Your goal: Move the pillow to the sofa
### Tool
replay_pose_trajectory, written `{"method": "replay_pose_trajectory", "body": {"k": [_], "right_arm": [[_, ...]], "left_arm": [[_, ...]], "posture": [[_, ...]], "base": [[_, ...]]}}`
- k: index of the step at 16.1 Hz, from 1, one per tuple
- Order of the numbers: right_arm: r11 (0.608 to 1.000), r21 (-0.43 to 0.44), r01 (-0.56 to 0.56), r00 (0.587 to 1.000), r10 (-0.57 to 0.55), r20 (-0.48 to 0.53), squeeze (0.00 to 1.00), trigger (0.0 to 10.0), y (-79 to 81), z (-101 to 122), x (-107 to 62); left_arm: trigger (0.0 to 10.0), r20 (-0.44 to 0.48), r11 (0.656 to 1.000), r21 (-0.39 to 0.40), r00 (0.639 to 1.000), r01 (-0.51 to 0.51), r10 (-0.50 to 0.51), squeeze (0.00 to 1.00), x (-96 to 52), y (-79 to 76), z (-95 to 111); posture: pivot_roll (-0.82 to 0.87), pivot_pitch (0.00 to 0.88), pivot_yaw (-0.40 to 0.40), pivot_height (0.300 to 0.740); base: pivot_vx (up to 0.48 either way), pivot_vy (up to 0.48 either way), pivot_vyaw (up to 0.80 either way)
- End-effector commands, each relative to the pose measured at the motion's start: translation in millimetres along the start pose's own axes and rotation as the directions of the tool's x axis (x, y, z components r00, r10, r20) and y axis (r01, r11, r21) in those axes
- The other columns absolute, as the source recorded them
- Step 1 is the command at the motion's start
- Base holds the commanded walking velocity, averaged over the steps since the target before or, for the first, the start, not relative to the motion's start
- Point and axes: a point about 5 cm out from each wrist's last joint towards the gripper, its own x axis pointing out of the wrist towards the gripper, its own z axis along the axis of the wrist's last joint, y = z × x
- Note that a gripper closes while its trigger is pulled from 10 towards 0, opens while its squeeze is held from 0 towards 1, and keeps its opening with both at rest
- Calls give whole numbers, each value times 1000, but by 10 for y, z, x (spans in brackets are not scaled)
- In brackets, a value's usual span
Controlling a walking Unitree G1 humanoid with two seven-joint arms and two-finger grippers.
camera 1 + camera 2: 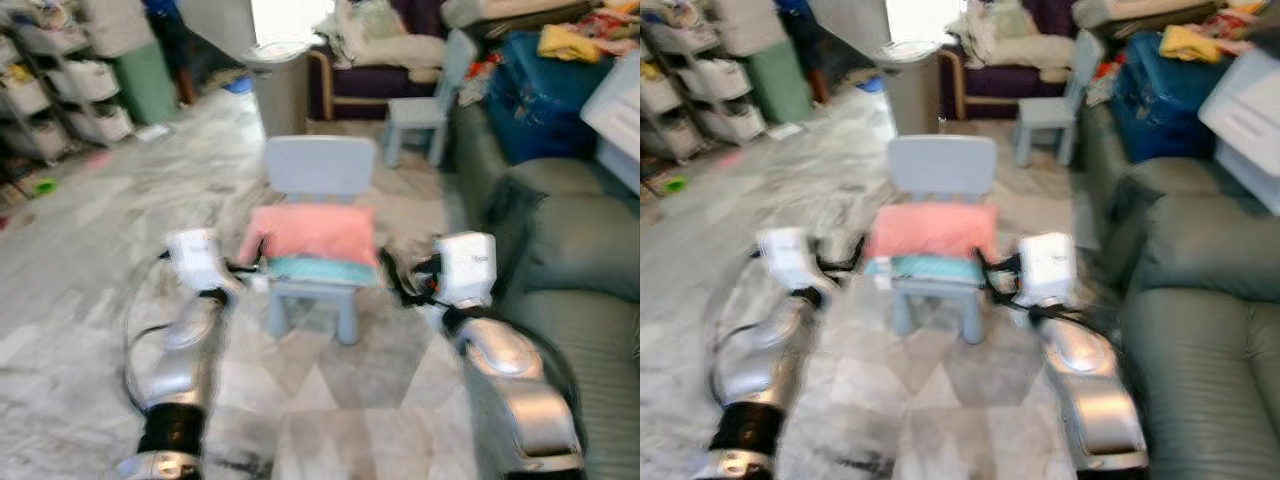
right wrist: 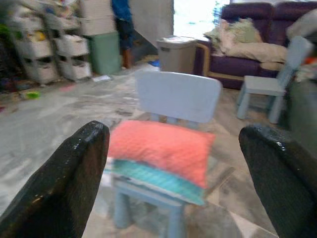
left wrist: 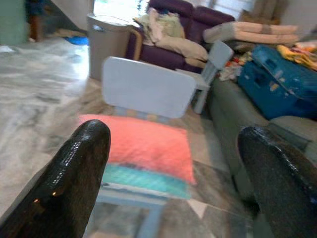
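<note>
Left eye view: pillow (image 1: 312, 234) lies on the chair (image 1: 318, 168), both grippers (image 1: 248, 266) (image 1: 392, 274) spread wide beside it; advise closing squarely on opposite edges before lifting toward sofa (image 1: 580, 300).

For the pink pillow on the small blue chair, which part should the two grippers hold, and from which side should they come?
Probably its two short ends, one gripper each. The pink pillow lies flat on a teal cushion on the small blue chair, whose backrest blocks the far side. The open left gripper and right gripper flank the chair, so come in from the front and squeeze inward.
</note>
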Motion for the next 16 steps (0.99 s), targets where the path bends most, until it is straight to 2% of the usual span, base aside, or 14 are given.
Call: {"method": "replay_pose_trajectory", "body": {"k": [1,6,10,14,16], "right_arm": [[999,7,-31,999,31,28,0,10000,87,64,27],[1000,4,-30,999,29,32,0,10000,86,71,28],[1000,-1,-28,999,28,36,0,10000,90,78,28],[1000,1,-22,999,22,31,0,10000,74,76,41],[1000,0,-21,999,21,25,0,10000,76,69,48]], "left_arm": [[10000,18,1000,16,1000,-21,21,0,-7,100,78],[10000,12,999,41,1000,-14,13,0,-17,96,59],[10000,-10,998,51,1000,-23,23,0,-7,101,36],[10000,-29,994,93,997,-64,67,0,27,94,-1],[10000,-15,994,105,999,-40,42,0,38,77,24]], "posture": [[-225,0,41,740],[-224,0,40,740],[-225,0,40,740],[-222,0,38,740],[-220,0,41,740]], "base": [[307,368,0],[329,347,0],[407,192,0],[0,0,0],[0,0,-738]]}}
